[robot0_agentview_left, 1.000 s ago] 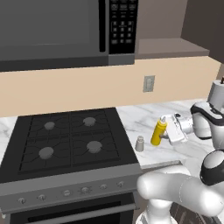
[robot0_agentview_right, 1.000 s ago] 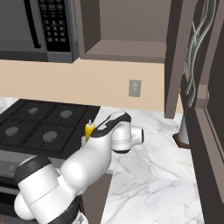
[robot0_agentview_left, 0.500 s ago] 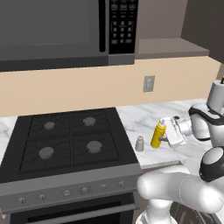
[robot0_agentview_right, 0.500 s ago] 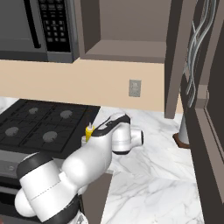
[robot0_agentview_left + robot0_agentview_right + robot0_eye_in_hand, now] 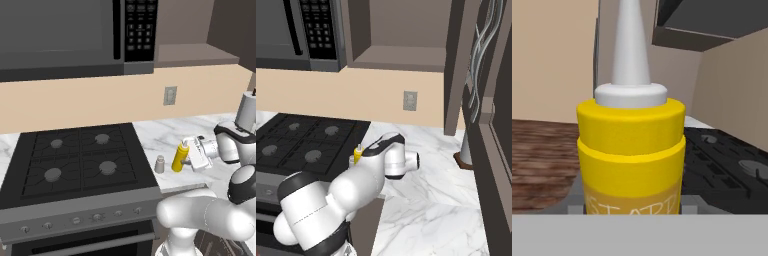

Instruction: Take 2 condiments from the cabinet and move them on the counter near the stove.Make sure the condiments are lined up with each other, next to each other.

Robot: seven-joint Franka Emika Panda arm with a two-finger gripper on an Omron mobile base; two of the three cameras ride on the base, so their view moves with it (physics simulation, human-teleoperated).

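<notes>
Both condiments are out of the cabinet (image 5: 406,55), the shaker standing on the desk (image 5: 165,135) and the bottle held just above the desk, just right of the stove (image 5: 75,165), near the desk's front edge. The shaker (image 5: 159,163) stands alone beside the stove's right edge; the bottle (image 5: 179,157) is held upright just to its right, the two close together in a row along the front edge. The jaws (image 5: 188,159) sit at the bottle's right side and look pinched on it, though none of the pictures shows the contact clearly. By my judgement the task is nearly done: what is left is to finish lowering the bottle onto the desk, then let go and draw back without tipping the bottle.

The left base view gives the pair side by side and the arm's hand against the bottle. The right base view hides the shaker behind the arm and shows just the bottle's top (image 5: 357,154), yet it shows the open cabinet shelf. The hand view has the bottle (image 5: 631,155) very close and centred, nozzle up, with stove grates at right.
</notes>
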